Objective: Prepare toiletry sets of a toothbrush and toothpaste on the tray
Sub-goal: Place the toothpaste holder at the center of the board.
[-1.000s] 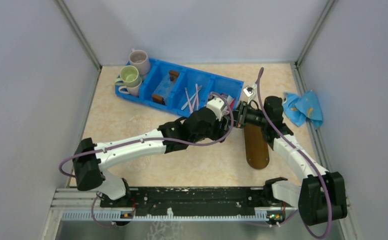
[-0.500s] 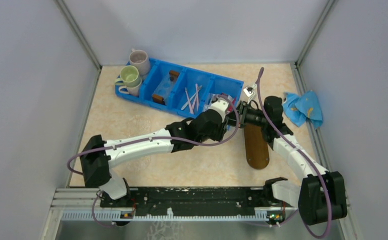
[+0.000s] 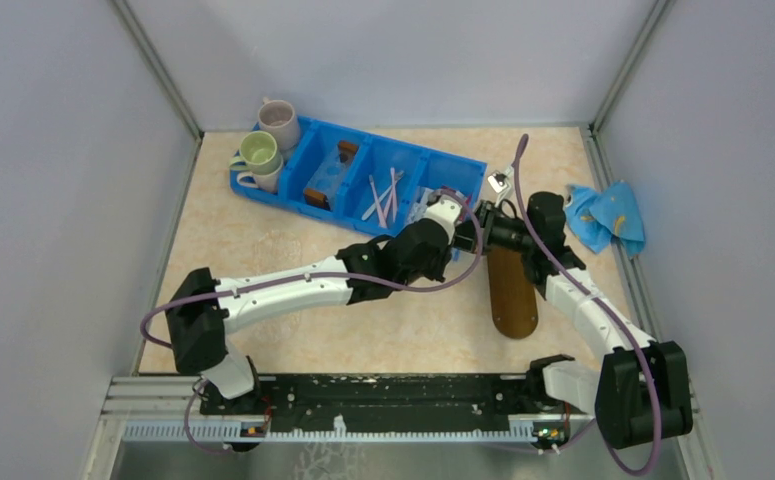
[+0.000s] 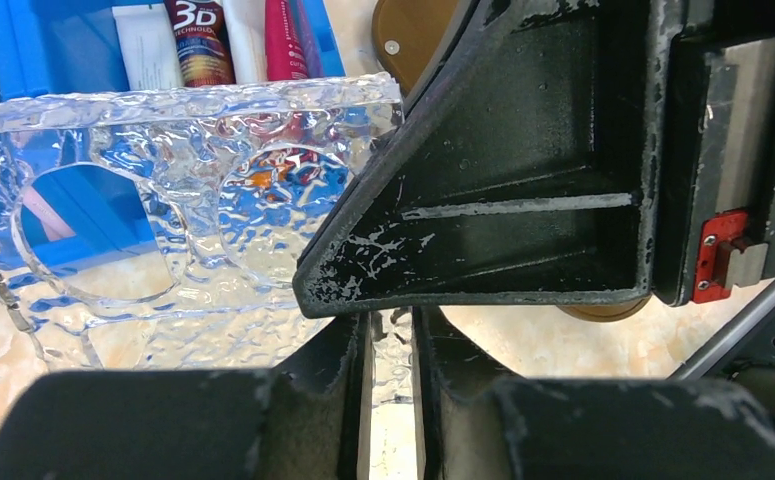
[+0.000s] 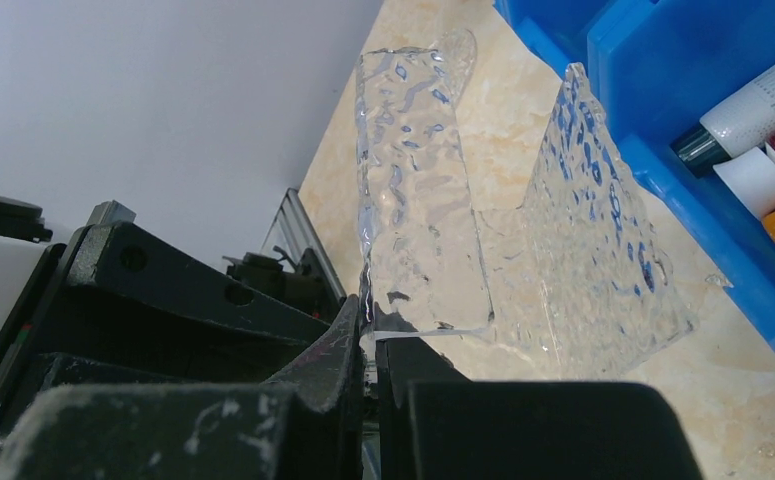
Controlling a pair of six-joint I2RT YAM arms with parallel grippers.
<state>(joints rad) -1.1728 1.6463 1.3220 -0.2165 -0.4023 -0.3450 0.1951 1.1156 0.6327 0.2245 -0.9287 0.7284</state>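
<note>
Top view: left hand (image 3: 460, 215) and right hand (image 3: 478, 222) meet at the blue bin's (image 3: 463, 165) near-right corner. The tray (image 3: 513, 295) lies on the counter (image 3: 263, 240) just nearer than that corner, and what shows of it is bare. Toothbrushes (image 3: 383, 195) sit in a middle bin slot.

Left wrist: fingers almost together with the clear holder's (image 4: 163, 200) edge between them, looks pinched. Toothpaste tubes (image 4: 203, 40) are in the bin behind it.

Right wrist: fingers fully closed, pinching the same holder's thin wall.

Reads as a handover. Confirm one grip is firm before the other lets go, don't twist hand against hand, slick plastic may slip.
</note>
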